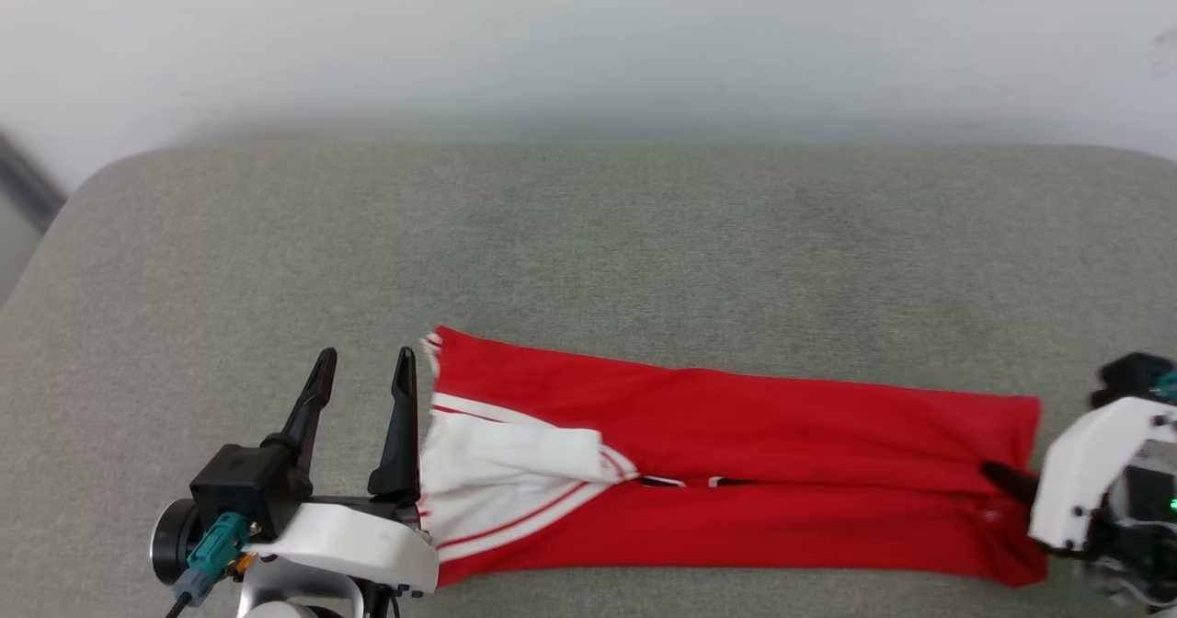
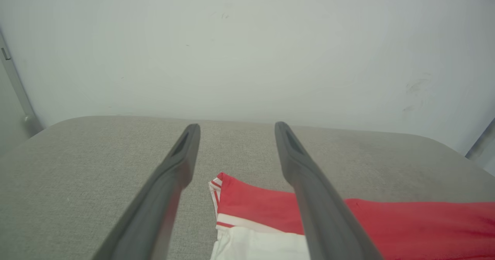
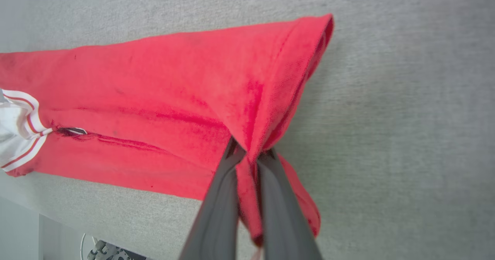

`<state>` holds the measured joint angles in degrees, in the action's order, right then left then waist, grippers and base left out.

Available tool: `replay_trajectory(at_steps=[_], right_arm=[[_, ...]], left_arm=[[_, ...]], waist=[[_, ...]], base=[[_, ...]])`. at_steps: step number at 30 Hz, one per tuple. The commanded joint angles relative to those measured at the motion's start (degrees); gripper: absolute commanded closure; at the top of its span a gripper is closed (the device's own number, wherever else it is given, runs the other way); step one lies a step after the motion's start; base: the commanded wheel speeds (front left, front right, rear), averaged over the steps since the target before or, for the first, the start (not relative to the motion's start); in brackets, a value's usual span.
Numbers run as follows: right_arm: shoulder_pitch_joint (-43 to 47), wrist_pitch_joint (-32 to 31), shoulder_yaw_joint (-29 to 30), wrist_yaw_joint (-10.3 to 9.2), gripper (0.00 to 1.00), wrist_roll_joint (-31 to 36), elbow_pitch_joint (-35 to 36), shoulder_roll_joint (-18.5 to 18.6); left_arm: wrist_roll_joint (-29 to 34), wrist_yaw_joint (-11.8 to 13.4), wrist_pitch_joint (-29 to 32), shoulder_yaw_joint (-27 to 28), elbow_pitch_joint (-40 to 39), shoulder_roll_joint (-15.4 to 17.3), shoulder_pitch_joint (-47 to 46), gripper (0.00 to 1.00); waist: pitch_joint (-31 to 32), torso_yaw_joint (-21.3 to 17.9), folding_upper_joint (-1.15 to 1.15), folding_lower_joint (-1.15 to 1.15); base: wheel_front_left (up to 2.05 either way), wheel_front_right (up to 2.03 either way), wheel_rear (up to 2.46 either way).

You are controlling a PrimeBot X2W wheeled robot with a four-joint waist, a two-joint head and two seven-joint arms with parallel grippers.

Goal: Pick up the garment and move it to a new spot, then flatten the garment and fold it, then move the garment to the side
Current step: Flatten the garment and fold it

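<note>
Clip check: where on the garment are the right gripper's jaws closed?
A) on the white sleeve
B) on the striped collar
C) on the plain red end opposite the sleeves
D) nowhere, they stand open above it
C: the right wrist view shows the right gripper with its jaws shut on a pinch of red cloth at the plain end of the garment.

A grey woven fabric is stretched over the counter (image 1: 588, 232), whose far corners are rounded. Behind it a pale wall (image 1: 588, 39) is seen, faintly scuffed at the right. A grey metal strip (image 2: 15, 86) is fixed at the far left.
</note>
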<state>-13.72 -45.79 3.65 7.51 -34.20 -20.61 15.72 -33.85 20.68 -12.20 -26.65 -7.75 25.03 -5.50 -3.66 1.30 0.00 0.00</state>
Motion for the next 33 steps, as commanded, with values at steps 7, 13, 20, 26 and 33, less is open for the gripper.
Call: replay_trajectory(at_steps=[7,13,20,26,33], right_arm=[[0.92,0.14,10.68,-0.04,1.00,2.90,0.52,3.22],[-0.82,-5.46,20.94,-0.03,1.00,2.52,1.22,-1.73],[-3.35,-20.42,28.71,-0.02,1.00,-8.21,0.81,-11.93],[-6.00,-22.97,26.10,-0.02,1.00,-22.96,-5.61,-13.08],[-8.05,-11.16,3.81,-0.02,1.00,-40.43,-13.39,-12.88]], left_arm=[[0.52,1.10,0.82,-0.06,-1.68,0.94,1.58,0.00],[0.65,1.57,1.10,-0.22,-2.44,1.08,1.74,0.00],[0.49,1.14,1.71,-0.93,-2.33,1.04,0.96,0.00],[0.34,0.67,2.25,-1.56,-2.01,0.97,0.34,0.00],[0.65,-1.01,2.79,-3.33,-0.99,-0.05,-2.51,0.00]], waist=[[1.22,-2.19,0.00,0.00],[1.28,-3.05,0.00,0.00],[1.34,-2.37,0.00,0.00],[1.10,-0.56,0.00,0.00],[-0.97,4.44,0.00,0.00]], base=[[0.00,0.00,0.00],[0.00,0.00,0.00],[0.00,0.00,0.00],[0.00,0.00,0.00],[0.00,0.00,0.00]])
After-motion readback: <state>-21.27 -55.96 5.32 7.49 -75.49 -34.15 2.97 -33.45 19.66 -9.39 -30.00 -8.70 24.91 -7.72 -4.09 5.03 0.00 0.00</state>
